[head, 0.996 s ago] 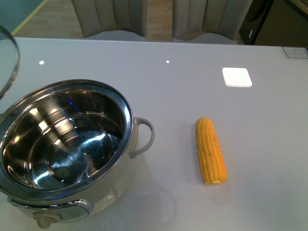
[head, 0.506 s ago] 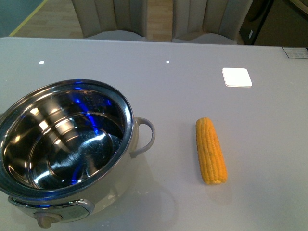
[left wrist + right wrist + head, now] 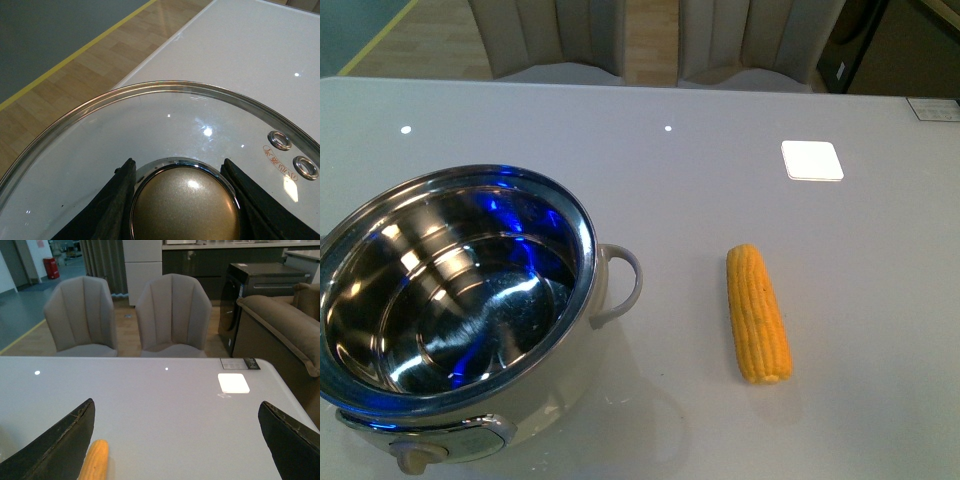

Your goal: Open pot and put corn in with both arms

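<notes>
Left gripper (image 3: 185,200) clamped on lid (image 3: 200,115) knob (image 3: 185,210); right gripper (image 3: 172,445) wide open, empty. Corn (image 3: 758,314) lies right of uncovered pot (image 3: 582,240), apart.

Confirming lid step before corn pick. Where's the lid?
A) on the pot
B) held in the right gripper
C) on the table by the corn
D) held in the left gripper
D: left wrist view shows the left gripper clamped on the gold knob of the glass lid; the pot stands uncovered.
</notes>
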{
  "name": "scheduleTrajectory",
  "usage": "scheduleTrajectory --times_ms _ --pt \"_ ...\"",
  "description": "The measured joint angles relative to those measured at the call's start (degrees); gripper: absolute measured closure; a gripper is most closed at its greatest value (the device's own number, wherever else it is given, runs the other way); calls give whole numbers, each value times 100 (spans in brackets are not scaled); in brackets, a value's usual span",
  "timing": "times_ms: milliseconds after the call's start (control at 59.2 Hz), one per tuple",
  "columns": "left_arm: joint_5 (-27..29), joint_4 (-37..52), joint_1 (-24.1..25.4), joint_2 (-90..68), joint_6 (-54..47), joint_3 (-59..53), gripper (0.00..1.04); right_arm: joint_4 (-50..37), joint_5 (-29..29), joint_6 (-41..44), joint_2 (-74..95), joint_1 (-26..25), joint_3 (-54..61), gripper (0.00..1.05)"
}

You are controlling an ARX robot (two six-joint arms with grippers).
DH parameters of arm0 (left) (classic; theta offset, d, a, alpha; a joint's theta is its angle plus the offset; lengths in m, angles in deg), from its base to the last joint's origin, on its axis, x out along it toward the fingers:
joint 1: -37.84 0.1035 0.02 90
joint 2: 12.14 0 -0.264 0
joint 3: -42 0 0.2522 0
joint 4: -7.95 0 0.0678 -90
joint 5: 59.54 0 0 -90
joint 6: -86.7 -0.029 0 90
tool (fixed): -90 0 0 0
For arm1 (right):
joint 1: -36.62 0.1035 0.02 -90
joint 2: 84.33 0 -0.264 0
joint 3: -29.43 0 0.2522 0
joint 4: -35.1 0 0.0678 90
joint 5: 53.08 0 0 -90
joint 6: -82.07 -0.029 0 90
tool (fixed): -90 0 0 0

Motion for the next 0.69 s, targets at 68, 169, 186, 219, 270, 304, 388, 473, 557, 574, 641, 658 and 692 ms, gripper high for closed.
scheduleTrajectory --times_ms 68,169,186,219,270,304,388,473,557,574,641,658,692 --pt "-7 98 -35 -315 -11 275 61 0 0 0 0 0 0 9" --pt "-55 149 -46 -608 -9 479 61 0 2 0 0 0 0 9" --pt "-83 151 -46 -667 -7 514 61 0 0 0 0 0 0 9" --pt "-109 170 -46 -756 -7 566 61 0 0 0 0 0 0 9" --pt "-122 197 -46 -861 -7 629 61 0 0 0 0 0 0 9" --pt "-125 221 -46 -940 -7 673 61 0 0 0 0 0 0 9" --pt "-129 328 -46 -1182 -9 822 61 0 0 0 0 0 0 9" --pt "-129 409 -46 -1333 -13 927 61 0 2 0 0 0 0 9" --pt "-129 481 -46 -1512 -35 1056 61 0 0 2 0 0 0 9" --pt "-129 494 -46 -1530 -39 1067 61 0 2 0 0 0 0 9" --pt "-129 553 -46 -1637 -59 1143 61 0 0 2 0 0 0 9" --pt "-127 570 -46 -1670 -68 1161 61 0 0 2 0 0 0 9" --pt "-125 616 -48 -1709 -94 1182 61 0 0 2 0 0 0 9"
